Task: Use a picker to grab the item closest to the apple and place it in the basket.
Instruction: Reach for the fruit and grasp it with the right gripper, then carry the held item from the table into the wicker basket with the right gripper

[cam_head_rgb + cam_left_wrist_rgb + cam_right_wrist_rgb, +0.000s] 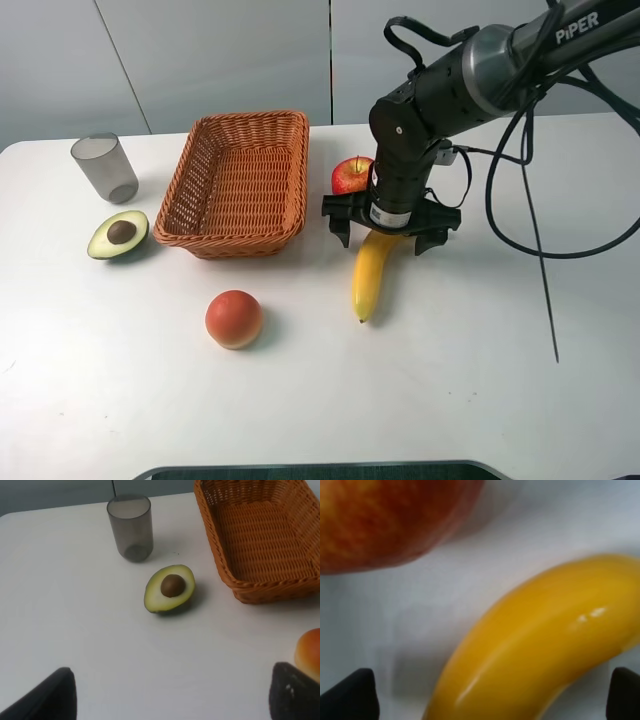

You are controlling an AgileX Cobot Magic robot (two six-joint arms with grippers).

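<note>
The banana point(368, 280) lies mid-worktop point(500, 350), well away from every edge, with a strip of bare surface between it and the basket point(240, 245)'s right wall. The basket's woven floor shows bare; a grey cup point(105, 168) stands upright near the far left corner. The banana is glossy yellow, curved and lying flat, its upper end just beside the apple point(350, 175). The right end effector point(387, 232) hangs over that end, spread wide either side, gripping nothing. The left end effector point(172, 700) is also spread apart, holding nothing, near the avocado half point(170, 587).
</note>
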